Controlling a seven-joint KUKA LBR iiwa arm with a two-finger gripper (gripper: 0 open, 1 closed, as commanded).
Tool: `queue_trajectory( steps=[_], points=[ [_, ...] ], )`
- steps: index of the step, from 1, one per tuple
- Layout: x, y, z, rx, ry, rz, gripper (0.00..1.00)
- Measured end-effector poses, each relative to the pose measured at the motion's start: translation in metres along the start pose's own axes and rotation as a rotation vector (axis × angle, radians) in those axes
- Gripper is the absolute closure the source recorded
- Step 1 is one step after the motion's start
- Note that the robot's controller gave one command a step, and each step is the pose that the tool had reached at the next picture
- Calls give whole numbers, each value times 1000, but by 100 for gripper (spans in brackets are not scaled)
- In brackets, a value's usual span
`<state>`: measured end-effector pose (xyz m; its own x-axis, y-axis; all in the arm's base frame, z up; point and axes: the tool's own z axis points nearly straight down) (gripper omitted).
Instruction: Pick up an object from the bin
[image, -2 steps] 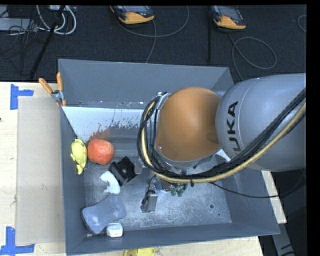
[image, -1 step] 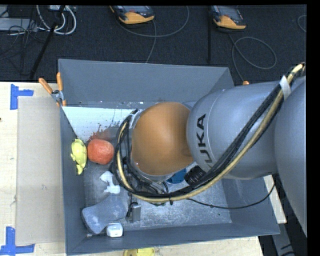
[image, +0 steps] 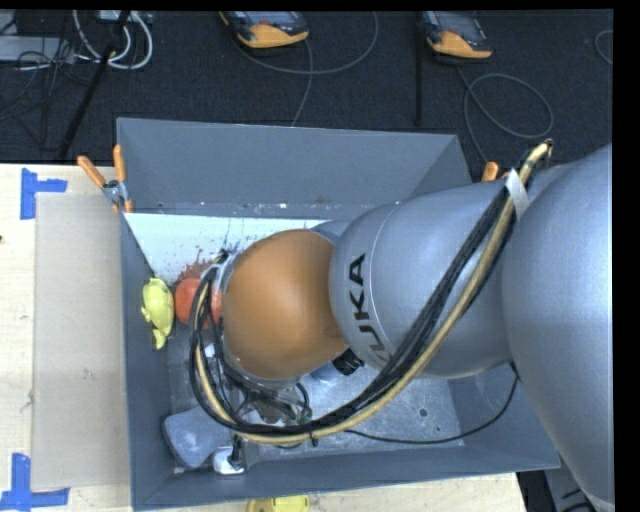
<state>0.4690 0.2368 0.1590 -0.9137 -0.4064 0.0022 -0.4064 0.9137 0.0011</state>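
Progress: pick not yet done, as far as I can judge. Arm (image: 430, 290) reaches in from the right. Its orange cover (image: 275, 305) sits low over the middle-left of the bin (image: 290, 170), with the gripper (image: 258, 403) tucked beneath it among black and yellow cables (image: 215, 400). I cannot tell whether the gripper is apart or together, or whether it has anything in it; the cover hides that. By my reading, grasp and lift are both left to do.

Things nearest the gripper:
- Grey lump (image: 188, 433) in the near left corner, just beside the gripper. Dull, rounded, partly crossed by cables. A small pale shiny piece (image: 228, 461) lies at its near edge; kind unclear.
- Yellow toy (image: 157, 310) against the left wall, knobbly.
- Red-orange ball (image: 187, 297) just right of the toy, half hidden behind the cover.

Which one is the target I cannot say.
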Motion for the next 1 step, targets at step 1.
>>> queue_trajectory(
  steps=[1],
  points=[
    [-7,-17,18,1,-1,-283,0]
  ],
)
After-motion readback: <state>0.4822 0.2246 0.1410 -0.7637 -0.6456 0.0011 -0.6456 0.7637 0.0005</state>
